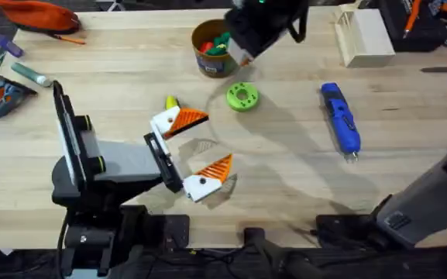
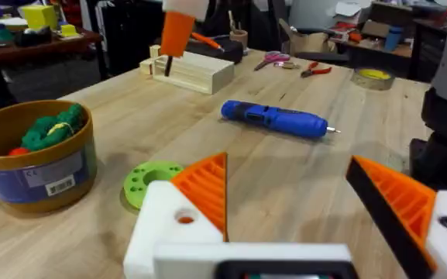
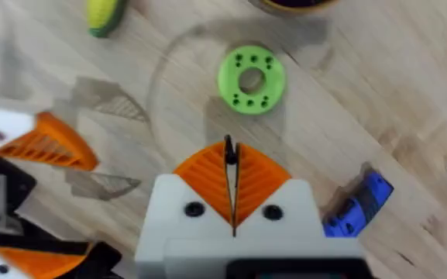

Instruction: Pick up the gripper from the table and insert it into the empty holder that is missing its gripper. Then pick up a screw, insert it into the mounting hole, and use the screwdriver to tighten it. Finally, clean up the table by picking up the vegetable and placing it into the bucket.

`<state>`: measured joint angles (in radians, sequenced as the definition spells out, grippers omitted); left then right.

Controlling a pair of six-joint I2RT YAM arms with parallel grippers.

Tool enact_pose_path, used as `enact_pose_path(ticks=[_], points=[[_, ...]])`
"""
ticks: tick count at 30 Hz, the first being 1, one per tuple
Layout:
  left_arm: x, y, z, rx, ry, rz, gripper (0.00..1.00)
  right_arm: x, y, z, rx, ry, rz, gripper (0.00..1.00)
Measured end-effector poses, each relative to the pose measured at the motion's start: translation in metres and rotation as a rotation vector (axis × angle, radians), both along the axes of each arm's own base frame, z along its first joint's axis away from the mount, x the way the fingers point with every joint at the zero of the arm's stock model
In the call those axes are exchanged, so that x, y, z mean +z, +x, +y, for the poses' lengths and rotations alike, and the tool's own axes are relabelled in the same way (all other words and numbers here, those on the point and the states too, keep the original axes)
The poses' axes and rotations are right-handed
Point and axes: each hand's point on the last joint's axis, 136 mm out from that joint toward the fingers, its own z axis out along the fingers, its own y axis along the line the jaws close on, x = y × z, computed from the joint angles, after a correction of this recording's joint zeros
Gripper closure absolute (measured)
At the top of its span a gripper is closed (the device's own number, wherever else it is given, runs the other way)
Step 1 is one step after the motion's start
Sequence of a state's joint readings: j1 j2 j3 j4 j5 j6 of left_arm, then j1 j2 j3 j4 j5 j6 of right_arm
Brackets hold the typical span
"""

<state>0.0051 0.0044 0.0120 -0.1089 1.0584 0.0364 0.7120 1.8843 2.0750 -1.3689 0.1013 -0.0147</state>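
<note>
At the near left of the table (image 1: 285,163), left gripper (image 1: 217,138) spread wide, orange ribbed pads (image 2: 208,190) well apart. Grips nothing, with bare wood between the fingers. Faces the middle of the table, where open boards run toward the right edge.

Farther back, right gripper (image 3: 231,155) nearly closed, orange pads with a narrow gap between them; a small black piece is pinched at their tips. Hangs above the green ring-shaped disc (image 1: 242,96), clear of the wood, beside the bucket (image 1: 211,50).

Just behind the left gripper's far finger, the vegetable (image 1: 171,102), yellow with a green end, lying on the table and apart from the bucket. Inside the ochre tub, red and green toy pieces.

To the right, the screwdriver (image 1: 341,118), blue, lying flat, metal tip toward the near edge, well apart from both grippers. Between it and the disc, a broad stretch of free table.

At the far right edge, a pale wooden box (image 1: 362,35), out of the way of both arms
</note>
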Motion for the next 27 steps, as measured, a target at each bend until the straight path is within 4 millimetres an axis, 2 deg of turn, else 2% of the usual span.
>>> enact_pose_path(ticks=[8, 15, 20, 27], points=[[0.000, 0.000, 0.000, 0.000, 0.000, 0.000, 0.015, 0.027, -0.040, 0.045, 0.194, 0.028, -0.050, 0.995], [0.000, 0.000, 0.000, 0.000, 0.000, 0.000, 0.015, 0.026, -0.079, 0.066, 0.370, -0.012, -0.040, 0.995], [0.000, 0.000, 0.000, 0.000, 0.000, 0.000, 0.016, 0.027, -0.092, 0.073, 0.460, -0.028, -0.049, 0.995], [0.000, 0.000, 0.000, 0.000, 0.000, 0.000, 0.015, 0.037, -0.097, 0.081, 0.540, -0.030, -0.096, 0.995]])
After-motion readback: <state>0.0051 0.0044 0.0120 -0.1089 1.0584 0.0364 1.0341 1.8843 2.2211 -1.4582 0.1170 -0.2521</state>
